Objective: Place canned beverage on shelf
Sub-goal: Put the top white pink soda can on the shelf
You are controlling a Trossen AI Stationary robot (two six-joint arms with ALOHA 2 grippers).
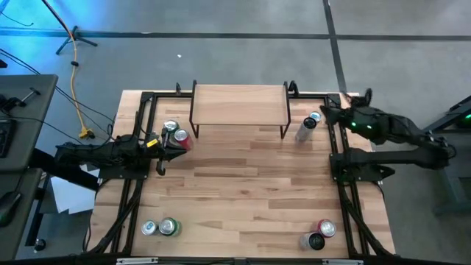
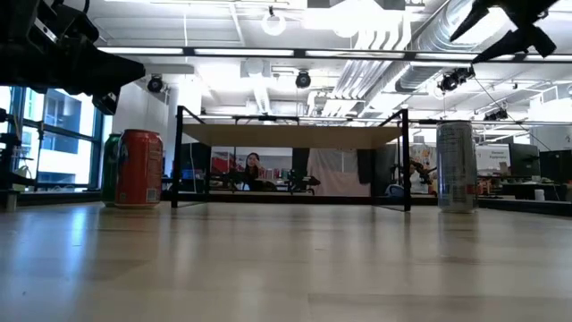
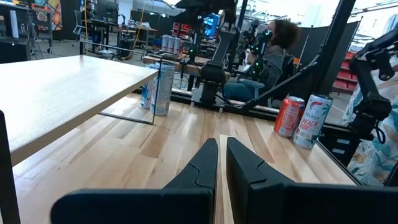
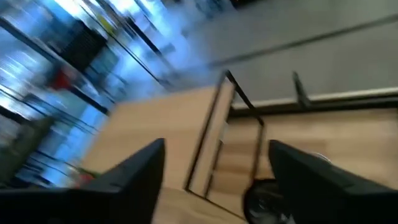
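Observation:
The shelf (image 1: 239, 103) is a light-wood board on thin black legs at the table's far middle; it also shows in the low view (image 2: 290, 135). A red can (image 1: 182, 140) and a green can (image 1: 171, 128) stand left of it. A tall silver can (image 1: 305, 130) and a blue can (image 1: 315, 118) stand right of it. My left gripper (image 1: 175, 149) is shut and empty, raised above the red can (image 2: 140, 168). My right gripper (image 1: 329, 110) is open and empty, high above the silver can (image 2: 457, 166).
Two cans (image 1: 160, 227) stand at the near left edge and two more (image 1: 321, 234) at the near right. Black frame rails (image 1: 340, 177) run along both table sides. The table's middle is bare wood (image 1: 243, 184). A person (image 3: 273, 53) sits beyond the table.

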